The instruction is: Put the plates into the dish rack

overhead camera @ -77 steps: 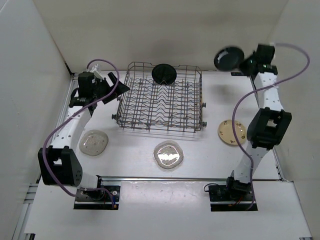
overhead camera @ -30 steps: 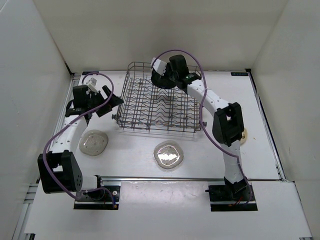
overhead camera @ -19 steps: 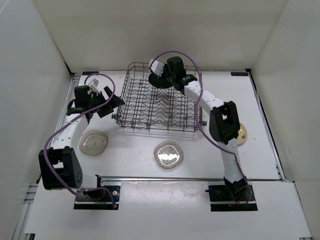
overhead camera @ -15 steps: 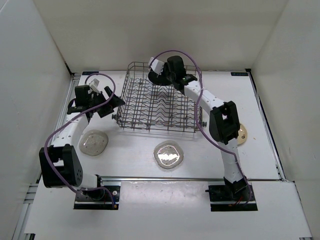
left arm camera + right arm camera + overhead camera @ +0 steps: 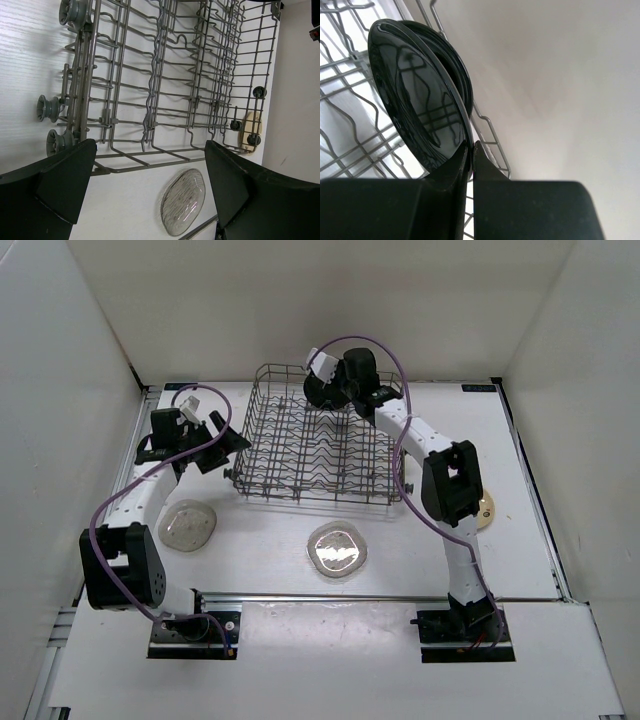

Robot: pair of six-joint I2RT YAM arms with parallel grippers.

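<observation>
White walls (image 5: pixel 300 300) close in on three sides of the pale table (image 5: pixel 270 540), and the large grey wire dish rack (image 5: pixel 320 440) sits toward its far side. My right gripper (image 5: pixel 470 145) is pinched tight on the rim of a glossy round black plate (image 5: pixel 415 100), holding it on edge over the rack's far end, just in front of a second black plate (image 5: pixel 455 75) standing there. I cannot tell whether my plate touches the tines. My left gripper (image 5: pixel 150 145) is spread wide and grasps nothing, hanging beside the rack's left side. A clear translucent round plate (image 5: pixel 188 524) lies flat near my left arm, another clear plate (image 5: pixel 337 548) lies in front of the rack, and a cream-tan spotted plate (image 5: pixel 483 510) shows partly behind my right arm.
</observation>
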